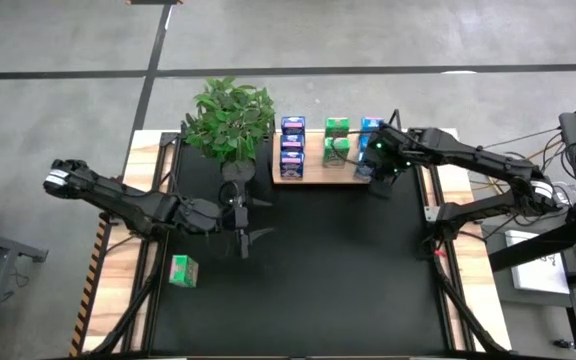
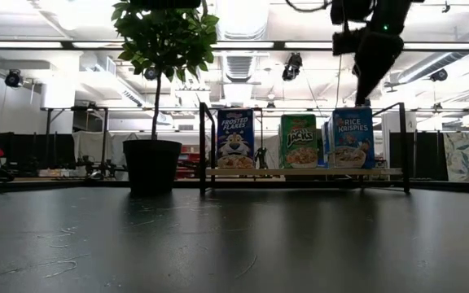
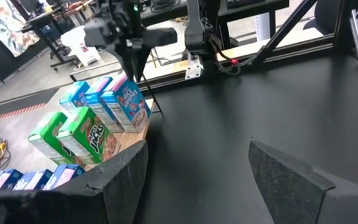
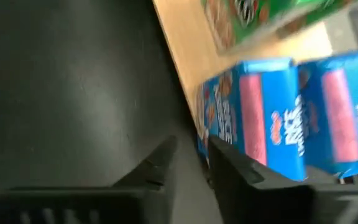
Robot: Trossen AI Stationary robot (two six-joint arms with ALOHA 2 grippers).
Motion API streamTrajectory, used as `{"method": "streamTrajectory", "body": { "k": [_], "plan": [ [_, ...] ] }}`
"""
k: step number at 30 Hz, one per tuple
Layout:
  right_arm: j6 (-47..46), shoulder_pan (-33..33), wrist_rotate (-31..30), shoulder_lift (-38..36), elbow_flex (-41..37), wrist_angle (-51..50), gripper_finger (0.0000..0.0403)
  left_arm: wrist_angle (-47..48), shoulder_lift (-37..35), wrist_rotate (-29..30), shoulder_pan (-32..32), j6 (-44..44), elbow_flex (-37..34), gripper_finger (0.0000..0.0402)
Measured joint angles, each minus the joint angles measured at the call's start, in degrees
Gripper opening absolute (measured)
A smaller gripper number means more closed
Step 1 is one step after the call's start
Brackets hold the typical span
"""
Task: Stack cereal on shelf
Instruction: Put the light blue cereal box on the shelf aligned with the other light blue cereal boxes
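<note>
The wooden shelf (image 1: 308, 172) lies at the mat's far edge. On it stand rows of dark blue (image 1: 291, 145), green (image 1: 336, 140) and light blue (image 1: 370, 135) cereal boxes, which also show in the low view (image 2: 352, 137). One more green box (image 1: 183, 270) lies on the mat near its left edge. My right gripper (image 1: 378, 180) hovers fingers down at the near end of the light blue row (image 4: 253, 124), its fingers nearly together. My left gripper (image 1: 243, 215) is open and empty over the mat, facing the table's right side. My right gripper points down just above the top of the nearest light blue box (image 2: 352, 114), at the shelf's near edge. I cannot tell whether a fingertip (image 4: 219, 155) touches that box.
A potted plant (image 1: 230, 120) stands at the shelf's left end, close to my left gripper. The black mat (image 1: 318, 280) spreads in front of the shelf. Frame bars and cables run along the table's right edge (image 1: 433, 210).
</note>
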State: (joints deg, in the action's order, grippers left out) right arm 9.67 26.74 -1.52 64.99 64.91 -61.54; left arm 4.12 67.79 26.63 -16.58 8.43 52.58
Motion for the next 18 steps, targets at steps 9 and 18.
{"method": "streamTrajectory", "body": {
  "k": [9,18],
  "plan": [
    [-0.1,0.0,-11.0,0.0,-3.5,0.2,0.0012,0.3,0.0,0.0,0.0,0.0,0.0,0.0263],
    [0.3,0.0,-13.0,0.0,-3.5,0.1,0.0013,0.4,0.0,0.0,0.0,-0.2,0.0,0.0263]
  ]
}}
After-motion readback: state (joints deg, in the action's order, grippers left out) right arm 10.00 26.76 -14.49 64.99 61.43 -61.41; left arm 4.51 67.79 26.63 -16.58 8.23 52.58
